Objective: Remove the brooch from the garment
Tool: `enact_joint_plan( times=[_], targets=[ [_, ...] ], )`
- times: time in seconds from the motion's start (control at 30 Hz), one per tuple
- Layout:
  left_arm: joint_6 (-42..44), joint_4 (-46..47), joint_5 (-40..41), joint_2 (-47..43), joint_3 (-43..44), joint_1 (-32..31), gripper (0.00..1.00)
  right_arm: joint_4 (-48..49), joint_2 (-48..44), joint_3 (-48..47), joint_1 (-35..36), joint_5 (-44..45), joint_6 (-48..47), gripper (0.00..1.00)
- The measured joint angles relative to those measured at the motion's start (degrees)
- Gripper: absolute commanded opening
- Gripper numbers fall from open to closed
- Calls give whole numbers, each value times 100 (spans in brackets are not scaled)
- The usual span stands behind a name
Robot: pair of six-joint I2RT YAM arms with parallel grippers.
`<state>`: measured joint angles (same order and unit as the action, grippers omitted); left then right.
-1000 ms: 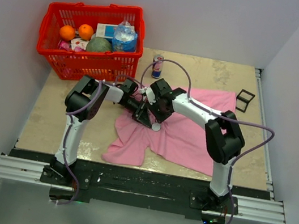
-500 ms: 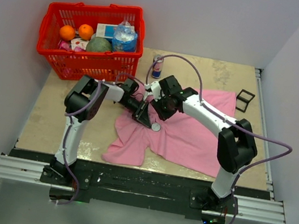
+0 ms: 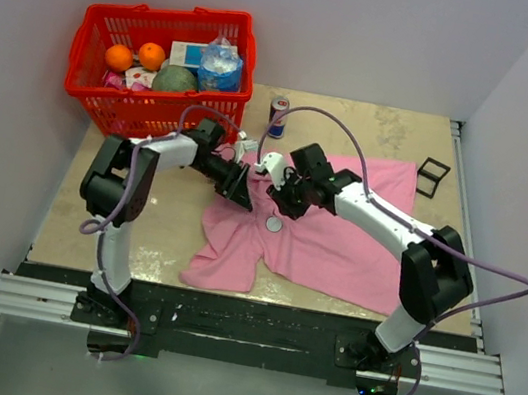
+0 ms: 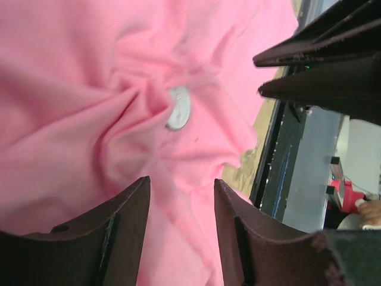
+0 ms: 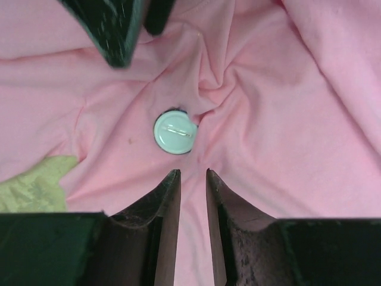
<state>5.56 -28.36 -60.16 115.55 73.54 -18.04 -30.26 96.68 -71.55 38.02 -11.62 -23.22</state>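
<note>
As the left pincer (image 4: pixel 181 190) gapes, the brooch (image 4: pixel 178 108) sits on the garment (image 4: pixel 71 89).

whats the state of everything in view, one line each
brooch, lying on the shirt, in neither claw
shirt, spread out, wrinkled, puckered round the brooch
left claw, open, empty
right claw, narrowly open, empty
can, upright
basket, upright, loaded
</note>
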Motion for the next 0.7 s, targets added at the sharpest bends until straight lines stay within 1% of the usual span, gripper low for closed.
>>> enact_joint_plan(
  times=[0.13,0.2,0.3,0.4,0.47,0.5,0.53,0.6,0.67,0.7],
  targets=[
    [118,-186,245,-470,-339,533,51,291,81,109,114,142,-197,27],
    [160,-251,407,-765,-498,730,51,492,205,107,234,376,-192,31],
    [155,-125,708,-1384,-911,785,51,739,540,74,396,730,-42,34],
    [109,131,988,-2188,-1521,734,51,866,863,74,520,1010,208,35],
    [87,407,1224,-2850,-2011,699,51,857,953,74,579,1093,341,37],
    [70,551,1340,-3182,-2249,682,51,855,964,74,612,1121,411,39],
    [63,715,1462,-3517,-2485,638,50,855,964,74,636,1134,472,46],
    [76,970,1696,-4079,-2863,470,48,872,964,74,682,1163,586,53],
    [201,1158,1838,-4417,-3095,103,44,866,966,76,730,1178,669,58],
    [284,1224,1858,-4492,-3167,-94,42,870,966,76,745,1193,697,59]
  ],
)
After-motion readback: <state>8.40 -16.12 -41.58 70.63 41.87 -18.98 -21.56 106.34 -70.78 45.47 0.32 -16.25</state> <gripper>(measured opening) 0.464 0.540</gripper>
